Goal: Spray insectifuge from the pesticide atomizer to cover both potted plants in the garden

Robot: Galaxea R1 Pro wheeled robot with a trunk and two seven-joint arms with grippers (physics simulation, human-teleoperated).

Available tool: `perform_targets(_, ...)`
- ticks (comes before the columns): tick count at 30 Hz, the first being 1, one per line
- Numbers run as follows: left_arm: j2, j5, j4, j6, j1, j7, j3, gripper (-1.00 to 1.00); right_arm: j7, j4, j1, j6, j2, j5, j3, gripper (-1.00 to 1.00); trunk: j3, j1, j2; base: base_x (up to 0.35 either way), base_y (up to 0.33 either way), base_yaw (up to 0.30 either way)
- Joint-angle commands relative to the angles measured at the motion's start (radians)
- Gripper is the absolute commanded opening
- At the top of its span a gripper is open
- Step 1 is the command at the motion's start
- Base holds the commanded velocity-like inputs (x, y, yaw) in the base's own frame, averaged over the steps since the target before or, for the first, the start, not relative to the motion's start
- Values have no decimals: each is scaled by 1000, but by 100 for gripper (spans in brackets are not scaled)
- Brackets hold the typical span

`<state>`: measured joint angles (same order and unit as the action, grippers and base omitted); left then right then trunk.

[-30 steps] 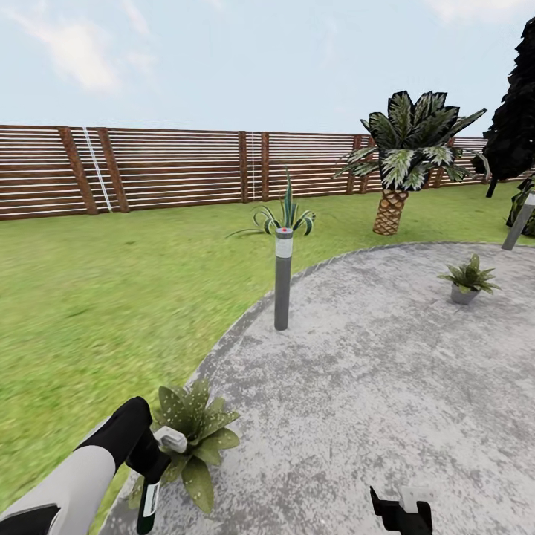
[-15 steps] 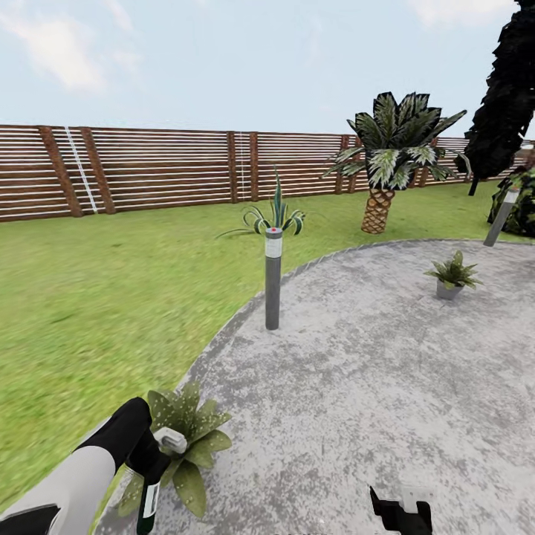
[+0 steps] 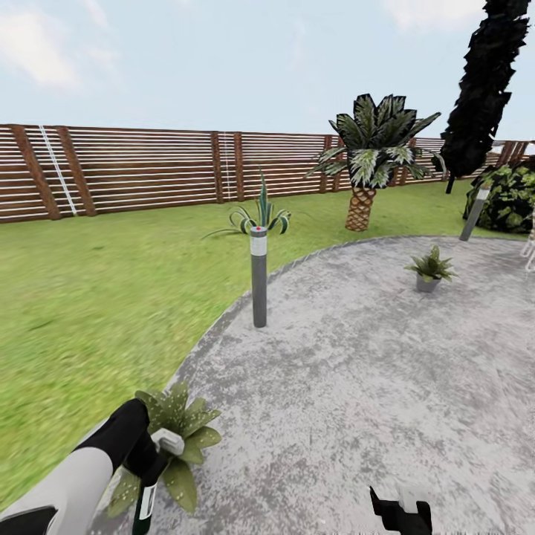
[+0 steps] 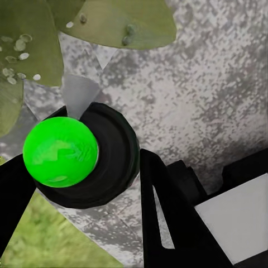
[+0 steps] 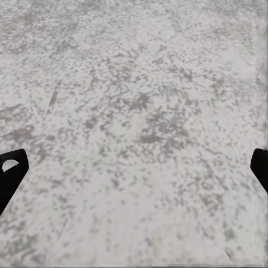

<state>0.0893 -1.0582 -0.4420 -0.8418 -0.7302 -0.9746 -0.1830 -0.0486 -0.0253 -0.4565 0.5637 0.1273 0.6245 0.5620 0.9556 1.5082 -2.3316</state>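
My left gripper [image 3: 151, 469] is shut on the pesticide atomizer [image 3: 146, 502], a slim dark green bottle with a pale label and a bright green knob on top [image 3: 169, 442], held upright at the patio's near left edge. It hangs right against the nearer potted plant [image 3: 178, 431]. In the left wrist view the atomizer [image 4: 106, 159] shows end-on between black fingers [image 4: 167, 223], with speckled leaves [image 4: 33, 50] just beyond. The second potted plant [image 3: 429, 268] sits in its grey pot far across the paving. My right gripper [image 3: 401, 516] is low at the front; its view shows it [image 5: 134, 173] open over bare paving.
A grey bollard light [image 3: 258, 279] stands at the patio's rim ahead, a second bollard [image 3: 474, 212] at far right. On the lawn [image 3: 89, 297] are a spiky potless plant [image 3: 260, 215], a palm-like plant [image 3: 368, 163] and a dark tree [image 3: 483, 82]. A slat fence [image 3: 148, 167] closes the back.
The whole picture has slid left, so the camera has turned right. Both arms keep their places in the view and the left gripper still holds the atomizer.
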Motion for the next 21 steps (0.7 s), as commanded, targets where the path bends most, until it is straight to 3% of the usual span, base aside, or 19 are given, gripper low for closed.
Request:
perform_targets(1, 0, -8, -2, -5, 4, -9, -8, -100, -5, 1, -1, 2, 0, 11, 6, 100, 1, 0, 0, 0, 0, -259)
perform_targets(11, -7, -8, -9, -6, 8, -1, -4, -100, -5, 1, -1, 2, 0, 11, 6, 100, 1, 0, 0, -171, 188, -35)
perform_targets(15, -5, -7, -15, -6, 8, -1, -5, -100, -5, 1, -1, 2, 0, 11, 6, 100, 1, 0, 0, 14, 273, 0)
perform_targets(21, -9, -8, -7, -5, 8, 2, -7, -100, -5, 1, -1, 2, 0, 11, 6, 100, 1, 0, 0, 13, 44, 0)
